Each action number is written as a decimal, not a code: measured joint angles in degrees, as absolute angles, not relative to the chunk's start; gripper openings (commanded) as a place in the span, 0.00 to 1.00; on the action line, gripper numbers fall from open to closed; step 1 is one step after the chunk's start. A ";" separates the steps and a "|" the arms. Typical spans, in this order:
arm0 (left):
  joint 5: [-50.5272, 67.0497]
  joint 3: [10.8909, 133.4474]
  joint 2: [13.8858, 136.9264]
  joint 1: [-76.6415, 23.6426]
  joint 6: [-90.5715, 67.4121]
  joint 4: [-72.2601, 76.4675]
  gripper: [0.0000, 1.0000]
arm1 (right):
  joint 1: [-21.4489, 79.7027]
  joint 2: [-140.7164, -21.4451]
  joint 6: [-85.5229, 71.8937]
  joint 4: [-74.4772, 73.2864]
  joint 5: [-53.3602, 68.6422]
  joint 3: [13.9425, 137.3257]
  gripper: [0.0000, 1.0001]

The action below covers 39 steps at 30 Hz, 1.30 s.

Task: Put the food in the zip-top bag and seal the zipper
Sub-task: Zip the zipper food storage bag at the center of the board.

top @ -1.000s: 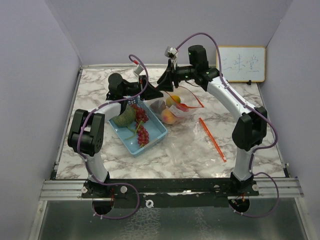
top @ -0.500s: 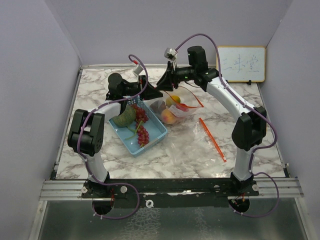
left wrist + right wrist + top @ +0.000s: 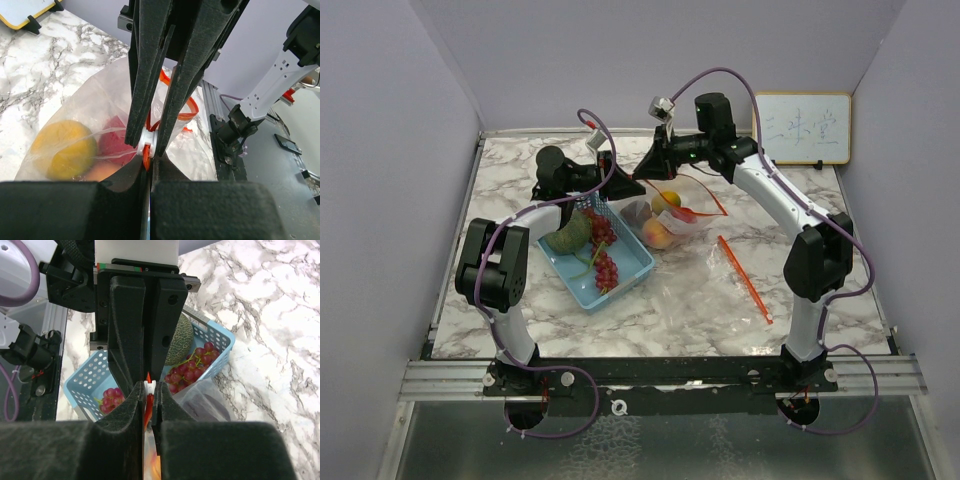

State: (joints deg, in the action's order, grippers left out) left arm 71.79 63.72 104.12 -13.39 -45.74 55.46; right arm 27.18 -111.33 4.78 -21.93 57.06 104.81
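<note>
The clear zip-top bag (image 3: 682,218) lies to the right of the basket and holds an orange (image 3: 667,201), a peach (image 3: 658,234) and a red apple (image 3: 112,137). A dark purple fruit (image 3: 205,407) shows through the plastic. My left gripper (image 3: 632,186) is shut on the orange zipper strip (image 3: 146,156). My right gripper (image 3: 647,166) meets it tip to tip and is shut on the white slider (image 3: 150,386). The green netted melon (image 3: 568,235) and red grapes (image 3: 603,252) lie in the light-blue basket (image 3: 620,288).
Another stretch of the orange zipper strip (image 3: 745,282) lies on the marble table at the right, with clear plastic beside it. A small whiteboard (image 3: 802,128) stands at the back right. Walls close the table in on three sides.
</note>
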 measured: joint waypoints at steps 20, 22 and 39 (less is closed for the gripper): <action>68.05 63.59 107.70 -6.55 -58.33 69.04 0.00 | 21.12 -97.14 5.02 -23.68 43.70 88.01 0.02; 67.44 63.72 109.08 -5.56 -61.08 71.94 0.00 | 20.82 -95.00 4.99 -24.12 40.47 85.56 0.02; 66.32 68.99 115.02 -4.67 -72.27 81.93 0.00 | 18.83 -87.00 3.07 -24.99 14.28 77.10 0.02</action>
State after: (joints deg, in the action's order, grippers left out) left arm 66.32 68.99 115.02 -4.67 -72.27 81.93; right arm 18.83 -87.00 3.07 -24.99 14.28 77.10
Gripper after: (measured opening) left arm 0.012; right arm 0.082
